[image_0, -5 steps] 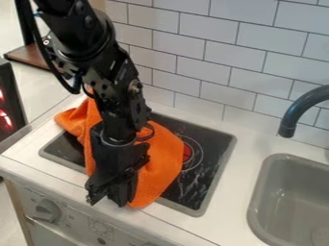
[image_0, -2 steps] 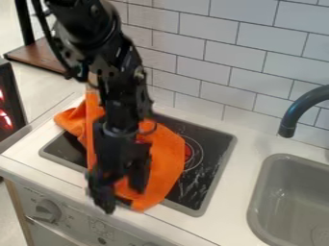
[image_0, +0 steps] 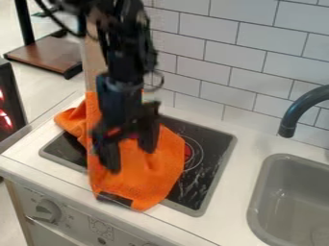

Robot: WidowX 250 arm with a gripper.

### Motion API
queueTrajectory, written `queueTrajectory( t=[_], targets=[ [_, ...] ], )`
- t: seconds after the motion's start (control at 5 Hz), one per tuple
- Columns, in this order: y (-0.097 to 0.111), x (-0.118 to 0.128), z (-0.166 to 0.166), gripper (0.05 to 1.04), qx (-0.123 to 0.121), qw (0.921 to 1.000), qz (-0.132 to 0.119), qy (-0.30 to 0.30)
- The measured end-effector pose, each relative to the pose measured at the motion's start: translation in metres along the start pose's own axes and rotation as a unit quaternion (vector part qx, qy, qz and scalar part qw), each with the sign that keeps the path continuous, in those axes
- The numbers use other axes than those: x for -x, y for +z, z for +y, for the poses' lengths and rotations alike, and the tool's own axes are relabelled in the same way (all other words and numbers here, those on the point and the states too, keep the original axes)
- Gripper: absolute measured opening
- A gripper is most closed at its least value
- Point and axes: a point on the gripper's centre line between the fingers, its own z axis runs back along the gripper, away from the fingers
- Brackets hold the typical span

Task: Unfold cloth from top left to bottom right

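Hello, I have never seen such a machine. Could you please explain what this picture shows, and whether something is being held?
The black machine is a robot arm, coming in from the top of the view. A fixed camera looks down at it on a slant. At its end is a two-fingered tool, like a big pair of tweezers, which is open. Beneath it, a rumpled orange cloth lies partly over a black stovetop. To the right are a grey sink and dark faucet. Nothing appears to be held.
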Motion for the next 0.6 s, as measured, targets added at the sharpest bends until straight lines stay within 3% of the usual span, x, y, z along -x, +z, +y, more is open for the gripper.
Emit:
queueTrajectory(
  t=[0.2,0.4,0.6],
  targets=[
    [0.025,-0.007,-0.009,0.999,0.018,0.9996,-0.015,-0.018],
    [0.043,-0.014,-0.021,0.999,0.02,0.9975,-0.024,-0.063],
    [0.042,-0.013,-0.021,0.999,0.018,0.9975,-0.023,-0.064]
  ],
)
